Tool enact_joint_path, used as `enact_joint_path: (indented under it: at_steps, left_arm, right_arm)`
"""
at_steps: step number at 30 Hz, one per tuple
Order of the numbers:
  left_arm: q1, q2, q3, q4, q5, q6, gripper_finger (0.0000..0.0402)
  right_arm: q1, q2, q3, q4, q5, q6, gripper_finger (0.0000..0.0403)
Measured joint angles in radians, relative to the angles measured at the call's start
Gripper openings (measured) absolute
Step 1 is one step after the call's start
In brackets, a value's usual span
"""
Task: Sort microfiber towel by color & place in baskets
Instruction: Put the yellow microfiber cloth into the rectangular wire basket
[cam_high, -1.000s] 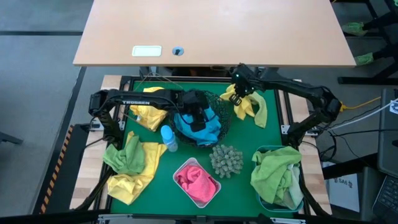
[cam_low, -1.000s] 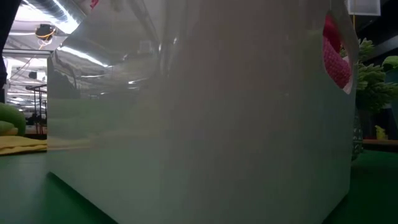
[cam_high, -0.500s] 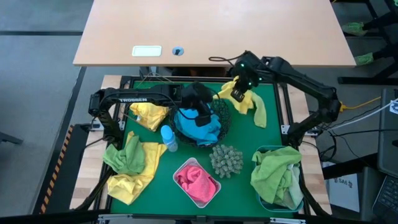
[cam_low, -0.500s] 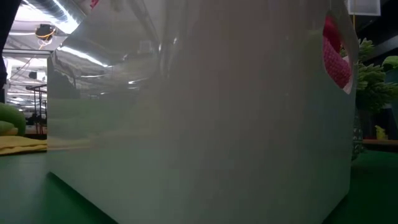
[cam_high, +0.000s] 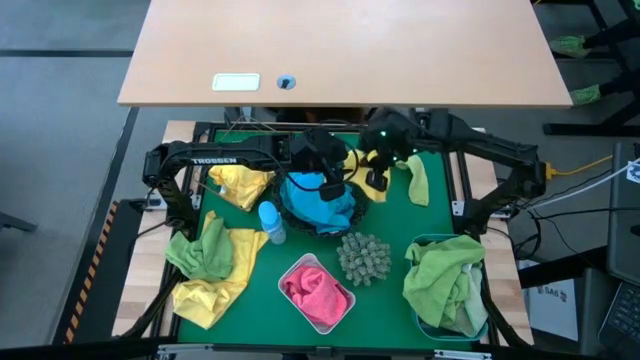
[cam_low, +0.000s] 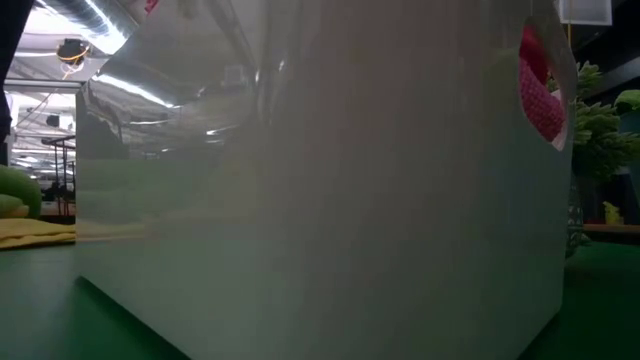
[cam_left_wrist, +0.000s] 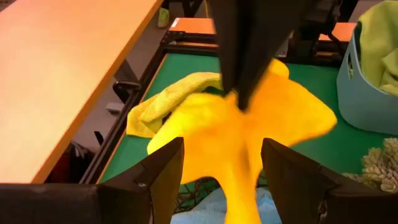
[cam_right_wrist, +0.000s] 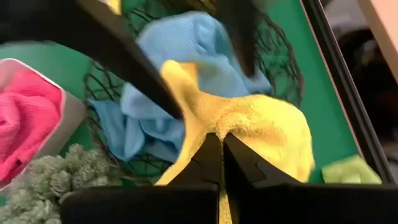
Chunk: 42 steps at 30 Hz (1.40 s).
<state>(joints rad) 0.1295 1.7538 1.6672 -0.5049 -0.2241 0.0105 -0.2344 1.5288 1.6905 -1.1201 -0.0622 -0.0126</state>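
Blocking the low view: white tub (cam_low: 330, 190) fills nearly all of it; only a slip of pink towel (cam_low: 540, 95) shows through the handle cut-out, with a yellow cloth edge (cam_low: 35, 232) at the far left.
Hidden from above: right gripper (cam_high: 378, 172) sits in a dark cluster with the left gripper (cam_high: 330, 180); the carried cloth plainly shows from the high view.
Right gripper: fingers pressed together on a yellow towel (cam_right_wrist: 261, 134), which hangs bunched from the pinch, over the rim of the black mesh bowl (cam_right_wrist: 283, 59).
Left gripper: jaws spread wide, holding nothing, hovering over the bowl; the yellow towel (cam_left_wrist: 249, 134) hangs just ahead of its fingers (cam_left_wrist: 161, 171).
Blue towels: heaped in the black mesh bowl (cam_high: 362, 200), partly covered by the left arm (cam_high: 230, 157).
Pink towel: in the white tub (cam_high: 342, 310) at the near middle.
Green towels: piled over the edge of the blue tub (cam_high: 425, 322) at the near right, hiding most of it.
Left side of the mat: yellow and green towels (cam_high: 210, 265) lie loose; another yellow towel (cam_high: 240, 185) lies under the left arm.
Far right of the mat: a green towel (cam_high: 416, 180) lies beside the right gripper.
In the way: spiky ball (cam_high: 363, 257) between bowl and tubs; small blue bottle (cam_high: 269, 222) touching the bowl's left side.
Beyond the mat: a wooden tabletop (cam_high: 340, 50).
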Motion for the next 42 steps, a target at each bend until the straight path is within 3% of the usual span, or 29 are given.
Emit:
enact_joint_path:
  at_steps: [15, 20, 30, 33, 37, 42]
  left_arm:
    - [0.000, 0.000, -0.001, -0.003, 0.099, 0.003, 0.0201]
    - [-0.001, 0.000, -0.001, -0.003, 0.101, 0.003, 0.0153]
    - [0.000, 0.000, -0.002, -0.003, 0.097, 0.001, 0.0018]
    - [0.000, 0.000, -0.002, -0.003, 0.097, -0.002, 0.0010]
    - [0.000, 0.000, -0.002, -0.003, 0.096, -0.002, 0.0017]
    - [0.000, 0.000, -0.002, -0.002, 0.091, -0.002, 0.0014]
  right_arm:
    - [0.118, 0.000, 0.000, 0.126, 0.008, -0.122, 0.0003]
    - [0.118, 0.000, 0.000, 0.131, 0.010, -0.151, 0.0003]
    - [0.116, 0.000, 0.000, 0.132, 0.054, -0.148, 0.0003]
    - [0.116, 0.000, 0.000, 0.132, 0.055, -0.148, 0.0004]
    - [0.116, 0.000, 0.000, 0.132, 0.054, -0.147, 0.0035]
    - [0.117, 0.000, 0.000, 0.131, 0.051, -0.146, 0.0119]
